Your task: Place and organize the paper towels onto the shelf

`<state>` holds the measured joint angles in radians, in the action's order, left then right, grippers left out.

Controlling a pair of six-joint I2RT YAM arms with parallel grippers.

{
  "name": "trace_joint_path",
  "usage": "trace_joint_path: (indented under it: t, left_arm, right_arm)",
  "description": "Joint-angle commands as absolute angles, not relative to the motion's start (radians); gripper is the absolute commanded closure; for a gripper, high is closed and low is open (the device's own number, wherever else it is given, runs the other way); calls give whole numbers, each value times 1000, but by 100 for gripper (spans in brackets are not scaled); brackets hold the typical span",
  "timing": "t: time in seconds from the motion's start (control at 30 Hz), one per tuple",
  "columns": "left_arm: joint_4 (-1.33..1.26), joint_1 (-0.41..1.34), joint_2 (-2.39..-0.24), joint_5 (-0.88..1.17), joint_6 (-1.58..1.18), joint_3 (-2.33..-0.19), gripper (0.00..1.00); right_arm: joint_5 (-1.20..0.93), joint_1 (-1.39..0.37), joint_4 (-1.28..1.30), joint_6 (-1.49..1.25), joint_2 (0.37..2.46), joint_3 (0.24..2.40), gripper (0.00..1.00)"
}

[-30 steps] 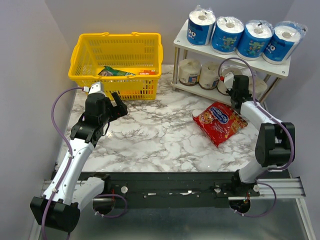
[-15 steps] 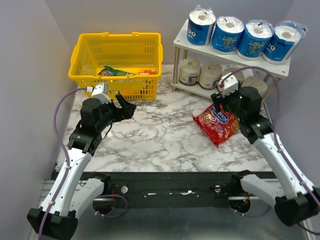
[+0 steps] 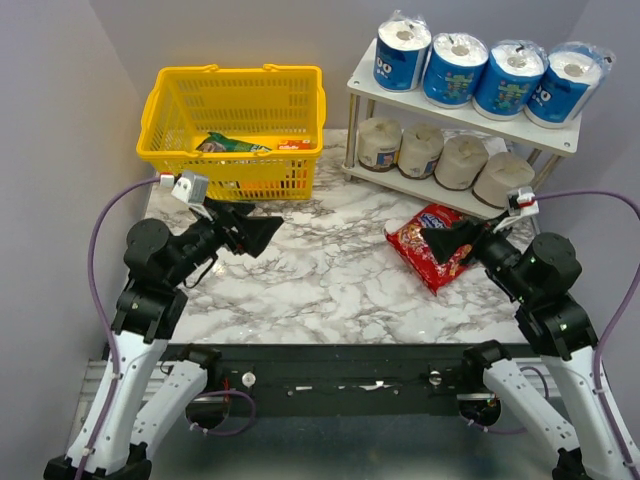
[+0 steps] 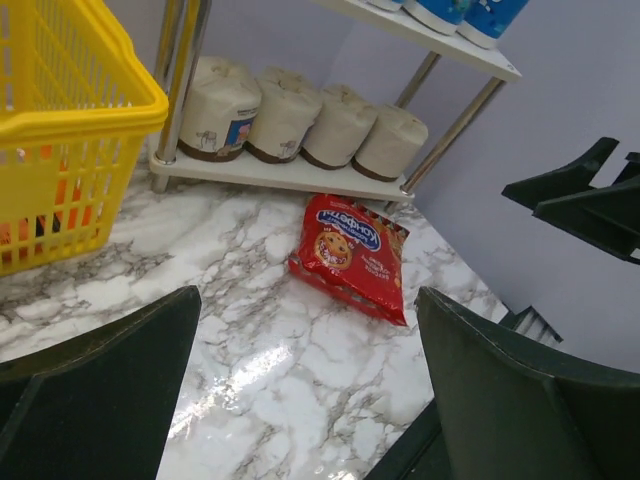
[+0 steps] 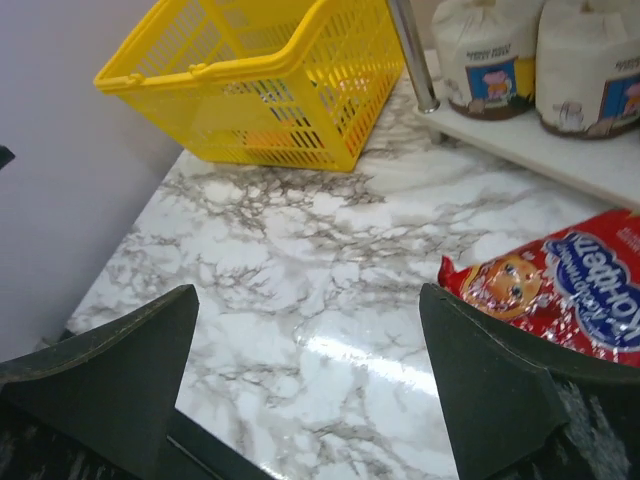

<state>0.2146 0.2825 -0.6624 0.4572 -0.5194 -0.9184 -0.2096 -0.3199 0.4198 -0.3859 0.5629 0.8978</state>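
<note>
Your open room is the middle of the bench (image 3: 320, 285): bare marble runs from the near edge up to the yellow basket (image 3: 240, 172) at the back left and the shelf (image 3: 455, 116) at the back right. A grey wall (image 3: 60, 150) closes each side, and the shelf's right end sits close to the right one.

All eight paper towels are on the shelf. The four blue-wrapped rolls (image 3: 487, 68) stand in a row on the top tier, touching one another. The four cream rolls (image 3: 440, 155) stand in a row on the lower tier, between the silver legs (image 3: 351, 135).

Your left hand (image 3: 255, 232) is released, fingers spread wide and holding nothing, raised above the bench just in front of the basket's near right corner. Your right hand (image 3: 445, 240) is likewise spread and empty, poised over the red snack bag (image 3: 412, 252). The bag lies flat on the bench just in front of the lower tier. Some packets (image 3: 230, 145) lie inside the basket.
</note>
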Motion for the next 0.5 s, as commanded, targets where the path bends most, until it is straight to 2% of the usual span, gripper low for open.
trace_joint_path:
  t: [0.0, 0.13, 0.47]
  left_arm:
    - [307, 295, -601, 423, -385, -953, 1]
    - [316, 295, -592, 456, -406, -930, 1]
    - [285, 295, -563, 469, -425, -893, 1]
  right_arm:
    - [-238, -322, 453, -537, 444, 829, 0]
    - [-209, -322, 439, -493, 382, 827, 0]
    - [-201, -321, 445, -466, 390, 856, 0]
